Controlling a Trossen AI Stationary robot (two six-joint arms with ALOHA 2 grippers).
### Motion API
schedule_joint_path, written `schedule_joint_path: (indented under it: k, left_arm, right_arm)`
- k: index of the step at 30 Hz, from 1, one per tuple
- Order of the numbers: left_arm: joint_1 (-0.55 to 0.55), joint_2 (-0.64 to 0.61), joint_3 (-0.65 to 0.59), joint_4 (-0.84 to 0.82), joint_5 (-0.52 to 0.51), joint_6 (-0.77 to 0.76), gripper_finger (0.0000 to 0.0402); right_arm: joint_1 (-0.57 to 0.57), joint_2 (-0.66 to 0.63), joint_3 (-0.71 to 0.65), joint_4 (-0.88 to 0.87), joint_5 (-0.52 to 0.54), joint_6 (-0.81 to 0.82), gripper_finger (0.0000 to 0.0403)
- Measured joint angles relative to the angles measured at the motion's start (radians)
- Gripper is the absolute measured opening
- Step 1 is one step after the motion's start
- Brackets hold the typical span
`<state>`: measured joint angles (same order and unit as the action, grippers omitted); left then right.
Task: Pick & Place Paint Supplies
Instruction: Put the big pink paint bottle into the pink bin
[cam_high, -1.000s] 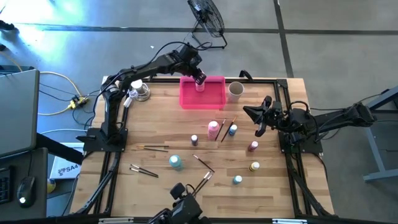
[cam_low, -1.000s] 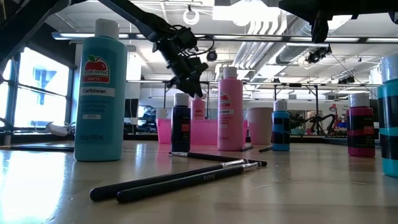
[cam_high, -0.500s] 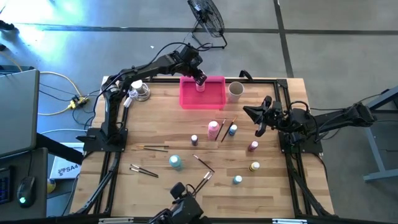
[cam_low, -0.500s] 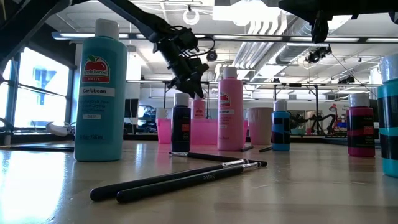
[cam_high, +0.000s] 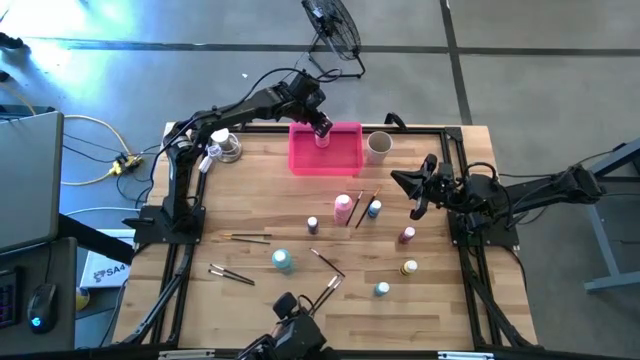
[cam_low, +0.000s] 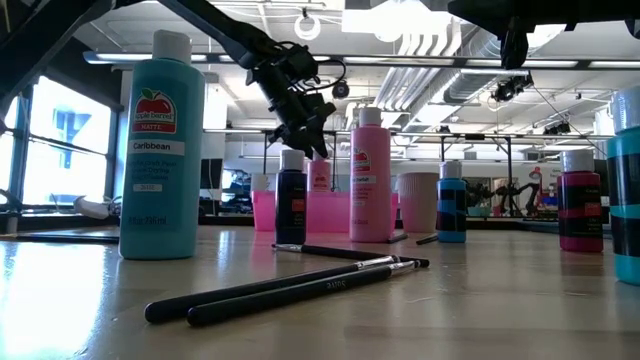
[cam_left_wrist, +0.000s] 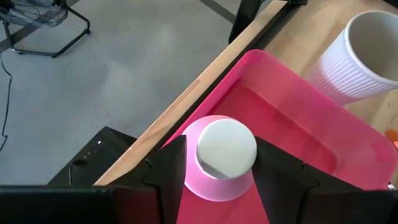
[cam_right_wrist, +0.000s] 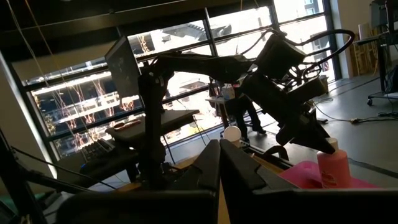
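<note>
The left pincer (cam_high: 322, 130) hangs over the upper middle of the high view, above the bright pink rectangular plastic tray (cam_high: 345, 157). Its two dark fingers (cam_left_wrist: 166, 171) stand on either side of a pink bottle with a white round cap (cam_left_wrist: 226, 146). In the left wrist view a thin gap shows between each finger and the cap, so the pincer looks spread just clear of the bottle, not pinching it. The bottle stands upright inside the tray, near the tray's far edge.

I'd say this is the release step: one paint bottle set down in the tray, the fingers parted. The next move calls for a straight lift away, so neither finger drags the cap and tips the bottle.

Just right of the tray sits a pale beige ribbed cup (cam_high: 378, 146). Lower, in the middle of the wooden counter (cam_high: 250, 200), another pink white-capped bottle (cam_high: 343, 207) waits, with small blue (cam_high: 374, 209), purple (cam_high: 313, 224), dark red (cam_high: 407, 235), yellow (cam_high: 409, 268) and teal (cam_high: 382, 289) bottles around it, a taller teal bottle (cam_high: 283, 260), and thin brown paintbrushes (cam_high: 231, 274) lying scattered.

The right pincer (cam_high: 414, 198), at the right centre of the high view, waits above the counter with its fingers pressed together, holding nothing.
</note>
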<state>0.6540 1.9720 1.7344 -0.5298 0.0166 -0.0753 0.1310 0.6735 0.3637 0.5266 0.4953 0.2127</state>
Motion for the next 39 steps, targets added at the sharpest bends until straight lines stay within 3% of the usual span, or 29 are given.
schedule_joint_path:
  k: [7,19,39]
  left_arm:
    - [0.000,0.000,0.000,0.000,0.001,0.000,0.0176]
    - [0.000,0.000,0.005,-0.001,-0.003,0.023,0.0290]
    - [0.000,-0.001,0.074,-0.003,0.007,-0.014,0.0294]
  right_arm:
    - [0.000,0.000,0.000,0.000,0.000,0.000,0.0003]
    - [0.000,0.000,0.000,0.000,0.000,0.000,0.0003]
    - [0.000,0.000,0.000,0.000,0.000,0.000,0.0002]
